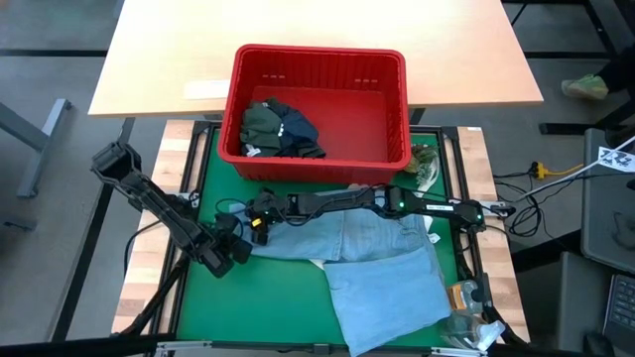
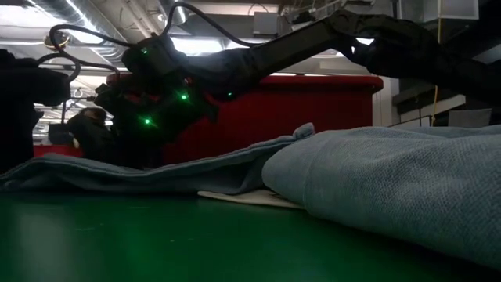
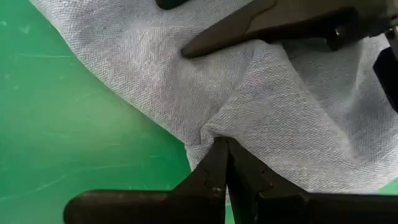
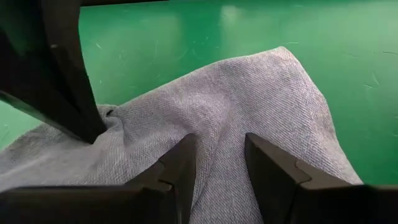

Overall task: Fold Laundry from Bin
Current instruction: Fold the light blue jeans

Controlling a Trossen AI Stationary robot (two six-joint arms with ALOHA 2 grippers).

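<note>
The light blue shirt (image 1: 382, 268) lies spread on the green mat (image 1: 268, 307), its near right part folded over. My left gripper (image 1: 243, 250) is at the shirt's left end, shut on the cloth (image 3: 249, 106). My right gripper (image 1: 258, 215) reaches across from the right to the same end. Its fingers stand apart over the cloth (image 4: 261, 106), a hand's width from the left gripper's dark finger (image 4: 68, 81). The red bin (image 1: 317, 58) stands past the mat's far edge, with dark olive and navy laundry (image 1: 278, 129) in its left half. My left gripper pinches a small pucker of the shirt (image 3: 214, 132) between its two fingertips, close to the cloth's edge at the shirt's left end. The fingers slant down from above. The cloth around the pinch lies on the mat. One layer or several, I cannot tell. My right gripper has both fingertips (image 4: 183, 155) down at the shirt's surface near its left end, apart, with flat cloth (image 4: 217, 168) showing between them. It comes slanting down from the table's right. Whether the tips press the cloth, I cannot tell.
A tan tabletop (image 1: 456, 40) lies under and beyond the bin. A greenish bundle (image 1: 427, 167) sits at the bin's right corner. Small clutter (image 1: 466, 312) lies at the mat's near right. Bare green mat stretches along the near left (image 1: 248, 317).
</note>
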